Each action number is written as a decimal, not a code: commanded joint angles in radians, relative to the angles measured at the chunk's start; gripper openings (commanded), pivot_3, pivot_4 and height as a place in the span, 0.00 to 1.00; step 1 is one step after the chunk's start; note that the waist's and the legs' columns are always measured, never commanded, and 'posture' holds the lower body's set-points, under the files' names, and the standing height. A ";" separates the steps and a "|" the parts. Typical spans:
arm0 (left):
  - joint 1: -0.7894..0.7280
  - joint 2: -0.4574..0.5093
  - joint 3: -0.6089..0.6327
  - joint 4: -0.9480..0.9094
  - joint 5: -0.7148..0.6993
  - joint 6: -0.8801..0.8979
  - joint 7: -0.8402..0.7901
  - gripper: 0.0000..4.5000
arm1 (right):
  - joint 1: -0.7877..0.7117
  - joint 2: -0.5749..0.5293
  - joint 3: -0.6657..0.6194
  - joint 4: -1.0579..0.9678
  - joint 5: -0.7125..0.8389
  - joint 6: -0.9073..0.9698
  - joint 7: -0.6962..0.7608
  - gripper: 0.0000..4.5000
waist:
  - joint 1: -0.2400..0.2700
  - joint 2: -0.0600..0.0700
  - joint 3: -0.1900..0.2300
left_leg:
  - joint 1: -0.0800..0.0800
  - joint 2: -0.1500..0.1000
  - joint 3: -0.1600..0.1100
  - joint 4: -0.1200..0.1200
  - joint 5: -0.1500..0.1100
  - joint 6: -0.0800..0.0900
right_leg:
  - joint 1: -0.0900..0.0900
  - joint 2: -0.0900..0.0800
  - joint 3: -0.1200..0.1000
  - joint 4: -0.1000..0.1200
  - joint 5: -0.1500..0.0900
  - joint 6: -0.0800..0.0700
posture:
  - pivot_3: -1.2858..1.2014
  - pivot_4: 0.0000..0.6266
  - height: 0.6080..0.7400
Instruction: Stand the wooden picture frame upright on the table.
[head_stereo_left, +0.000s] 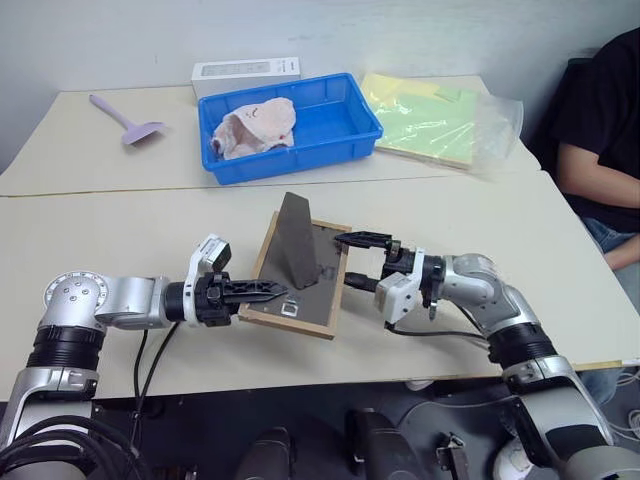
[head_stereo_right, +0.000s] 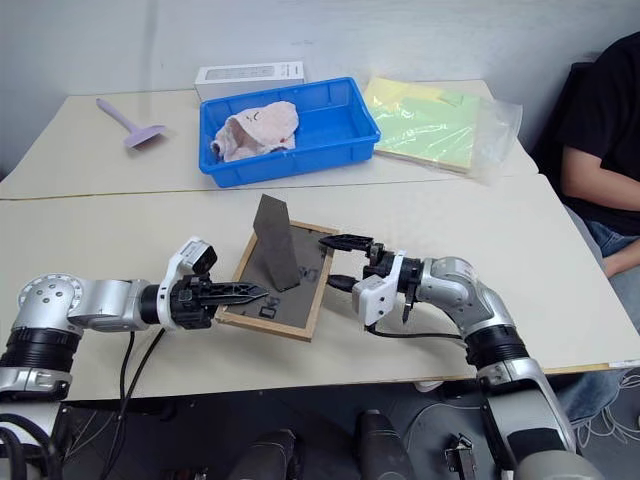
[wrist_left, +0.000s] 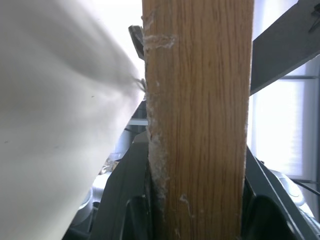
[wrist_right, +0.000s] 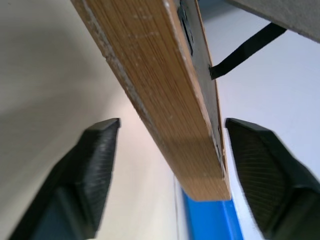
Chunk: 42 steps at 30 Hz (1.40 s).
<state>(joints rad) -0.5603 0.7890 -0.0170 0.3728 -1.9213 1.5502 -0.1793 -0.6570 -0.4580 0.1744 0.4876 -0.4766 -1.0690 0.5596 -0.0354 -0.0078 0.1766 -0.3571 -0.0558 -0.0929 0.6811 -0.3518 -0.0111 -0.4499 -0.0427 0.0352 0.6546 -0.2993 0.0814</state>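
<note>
The wooden picture frame (head_stereo_left: 300, 275) is face down near the front of the table (head_stereo_left: 120, 225), its dark grey back up and its fold-out stand (head_stereo_left: 297, 240) raised. The left gripper (head_stereo_left: 262, 293) is clamped on the frame's left edge, holding it tilted off the tabletop. The right gripper (head_stereo_left: 358, 262) reaches in from the other side, its two fingers (wrist_right: 97, 165) spread wide on either side of the frame's right edge without touching it. Farther back sit a blue tray (head_stereo_left: 345, 130) holding a pink cloth (head_stereo_left: 255, 127), a white flat box (head_stereo_left: 245, 72), a purple scoop (head_stereo_left: 128, 120) and bagged yellow-green papers (head_stereo_left: 430, 120). A seated person (head_stereo_left: 605, 150) is at the right.
</note>
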 joint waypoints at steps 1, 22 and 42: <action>-0.005 0.024 -0.006 -0.023 -0.051 -0.004 -0.027 0.28 | -0.017 -0.004 0.008 -0.001 -0.046 -0.023 -0.104 0.52 | -0.001 0.000 0.000 | 0.000 -0.001 -0.001 0.000 0.000 0.000 | 0.000 0.000 0.000 0.000 0.000 0.000 | 0.52 0.24 1.00; 0.208 0.240 0.357 -0.309 0.384 -0.387 -0.266 0.76 | 0.000 -0.078 0.091 -0.016 0.167 -0.024 -0.151 0.27 | -0.025 0.000 0.000 | 0.002 -0.003 -0.005 -0.006 0.001 -0.001 | -0.003 0.002 0.001 0.002 -0.001 -0.001 | 0.52 0.24 1.00; 0.425 0.000 0.229 -0.476 1.339 -1.422 -0.820 1.00 | 0.085 -0.022 -0.081 -0.216 1.243 1.530 0.306 0.27 | 0.032 0.002 0.001 | 0.001 0.000 -0.007 -0.008 -0.002 0.004 | 0.003 -0.001 0.001 -0.011 0.002 -0.001 | 0.52 0.24 1.00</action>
<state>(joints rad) -0.1159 0.7922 0.1791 -0.1016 -0.5837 0.1365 -1.0006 -0.5594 -0.4913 0.1132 0.2639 0.7898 0.4800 0.8379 -0.0036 -0.0060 0.1775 -0.3559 -0.0562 -0.1002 0.6732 -0.3535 -0.0075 -0.4468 -0.0434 0.0367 0.6445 -0.2975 0.0807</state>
